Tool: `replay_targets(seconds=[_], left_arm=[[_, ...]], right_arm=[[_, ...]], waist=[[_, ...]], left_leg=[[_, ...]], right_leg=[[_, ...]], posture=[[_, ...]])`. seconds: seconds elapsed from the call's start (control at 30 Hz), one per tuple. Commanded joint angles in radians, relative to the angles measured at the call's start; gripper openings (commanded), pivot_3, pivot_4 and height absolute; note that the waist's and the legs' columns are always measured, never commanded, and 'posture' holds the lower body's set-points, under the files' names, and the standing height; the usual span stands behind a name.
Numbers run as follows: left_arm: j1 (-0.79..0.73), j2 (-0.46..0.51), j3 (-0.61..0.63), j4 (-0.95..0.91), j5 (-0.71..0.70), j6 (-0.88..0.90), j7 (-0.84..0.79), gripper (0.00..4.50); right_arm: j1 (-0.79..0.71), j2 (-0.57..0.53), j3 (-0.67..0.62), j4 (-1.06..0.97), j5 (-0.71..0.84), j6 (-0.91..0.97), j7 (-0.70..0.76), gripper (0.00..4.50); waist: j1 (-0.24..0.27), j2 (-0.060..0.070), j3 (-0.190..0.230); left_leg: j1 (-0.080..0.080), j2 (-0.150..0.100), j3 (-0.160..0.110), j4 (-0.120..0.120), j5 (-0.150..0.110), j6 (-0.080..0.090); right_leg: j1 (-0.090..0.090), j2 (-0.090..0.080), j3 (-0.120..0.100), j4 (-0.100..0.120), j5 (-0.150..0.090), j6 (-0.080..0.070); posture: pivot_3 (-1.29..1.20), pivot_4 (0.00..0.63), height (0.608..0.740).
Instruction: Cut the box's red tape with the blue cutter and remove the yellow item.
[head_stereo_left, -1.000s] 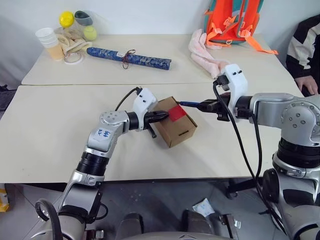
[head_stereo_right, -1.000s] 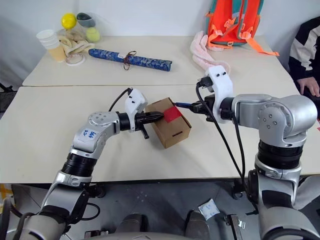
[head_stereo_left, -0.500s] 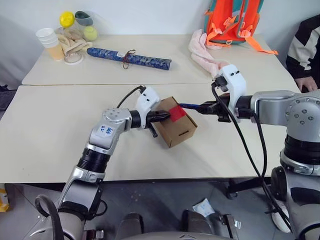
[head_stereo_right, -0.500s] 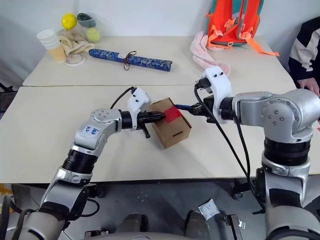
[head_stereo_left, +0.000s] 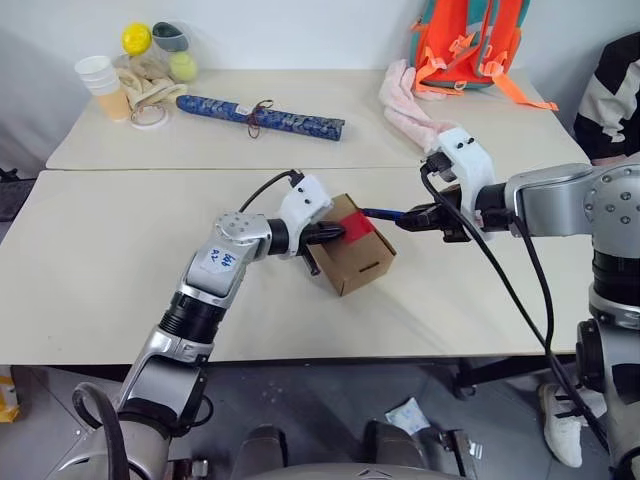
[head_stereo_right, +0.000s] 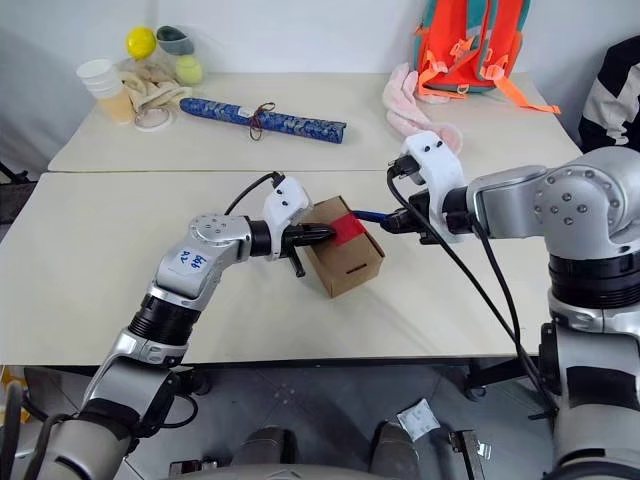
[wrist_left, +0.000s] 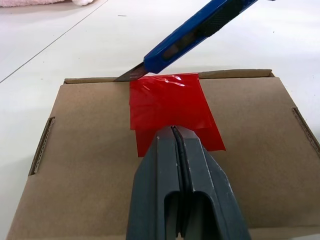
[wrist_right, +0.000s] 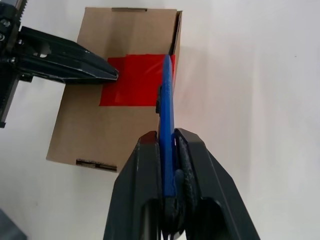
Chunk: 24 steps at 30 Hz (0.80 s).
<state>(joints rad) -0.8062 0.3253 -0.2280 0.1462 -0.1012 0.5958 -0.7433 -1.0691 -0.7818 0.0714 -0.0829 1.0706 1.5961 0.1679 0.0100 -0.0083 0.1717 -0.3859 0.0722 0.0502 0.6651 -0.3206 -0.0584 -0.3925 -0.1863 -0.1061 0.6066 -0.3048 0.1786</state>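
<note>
Here the left gripper (head_stereo_left: 333, 231), fingers pressed together, rests its tips on the red tape (wrist_left: 172, 112) atop the box (head_stereo_left: 352, 250), which sits near the middle of the front desk (head_stereo_left: 110, 260). The right gripper (head_stereo_left: 412, 215) is clamped on the blue cutter (wrist_left: 192, 35), whose blade touches the tape's far edge at the lid seam.

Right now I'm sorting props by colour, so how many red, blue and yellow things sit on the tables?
Red: 1, the red tape
Blue: 2, the blue cutter and the patterned blue roll
Yellow: 2, a yellow ball and a paler yellow-green ball
Total: 5
</note>
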Motion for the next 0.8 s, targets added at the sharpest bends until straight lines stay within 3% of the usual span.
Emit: replay_targets(seconds=[0.03,0.7,0.8], left_arm=[[0.058,-0.011,-0.058,0.055,0.031,0.046,0.007,0.00],[0.088,-0.031,-0.046,0.026,0.021,0.062,0.037,0.00],[0.094,-0.034,-0.050,0.033,0.024,0.056,0.040,0.00]], right_arm=[[-0.032,-0.039,0.044,0.017,0.055,0.018,0.033,0.14],[-0.160,-0.134,0.211,0.117,0.039,0.018,0.163,0.14],[-0.198,-0.149,0.258,0.172,0.093,0.018,0.176,0.14]], waist=[[0.005,0.000,0.000],[0.017,0.000,0.000],[0.017,0.000,0.000]], left_leg=[[0.000,0.000,0.000,0.000,0.000,0.000],[-0.001,0.000,0.000,0.001,0.000,0.000],[-0.001,0.000,0.000,0.001,0.000,0.000]], right_leg=[[0.000,0.000,0.000,0.000,0.000,0.000],[0.000,0.000,0.000,-0.001,0.000,0.000],[0.000,0.000,0.000,-0.001,0.000,0.000]], posture=[[0.00,0.150,0.740],[0.00,0.150,0.740],[0.00,0.150,0.740]])
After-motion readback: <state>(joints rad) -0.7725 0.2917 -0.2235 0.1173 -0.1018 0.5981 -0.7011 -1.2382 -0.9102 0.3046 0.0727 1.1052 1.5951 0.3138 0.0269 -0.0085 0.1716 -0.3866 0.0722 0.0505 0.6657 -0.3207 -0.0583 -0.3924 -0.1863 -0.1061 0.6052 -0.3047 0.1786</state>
